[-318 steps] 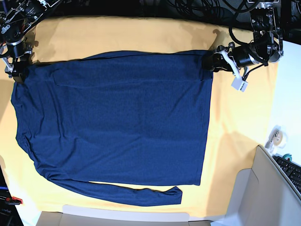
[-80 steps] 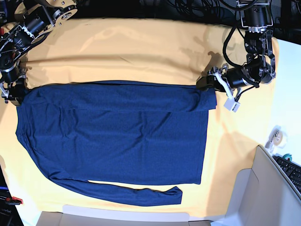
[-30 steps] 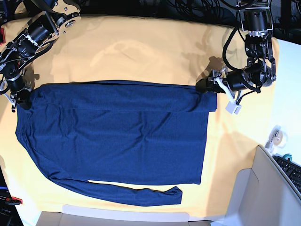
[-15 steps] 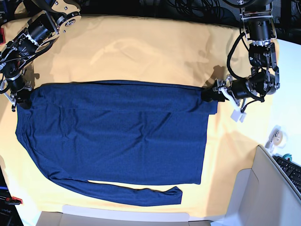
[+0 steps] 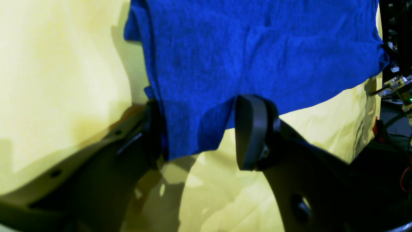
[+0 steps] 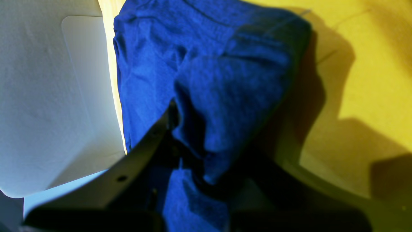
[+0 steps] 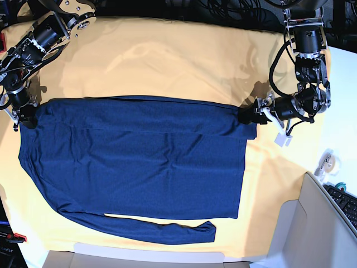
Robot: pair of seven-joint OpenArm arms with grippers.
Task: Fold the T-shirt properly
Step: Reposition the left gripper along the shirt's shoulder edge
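Start at the left of the base view: your right hand (image 7: 23,116) is clamped shut on the T-shirt (image 7: 139,162) at its upper corner there, and its wrist view shows blue fabric bunched up between the closed jaws. From that hand the shirt runs away sideways across the yellow cloth (image 7: 167,61) toward your other arm, so its long axis lies along the line between your two hands. The folded-over band sits along the far edge, and one sleeve (image 7: 162,230) trails along the near edge, well apart from both hands.

At the right of the base view, your left hand (image 7: 249,115) stands partly open at the opposite upper corner. In its wrist view the shirt's edge lies between the spread jaws, touching one finger (image 5: 154,135) but not pinched. So each hand is at its own corner.

The shirt is plain; no brand, label or writing can be read anywhere.
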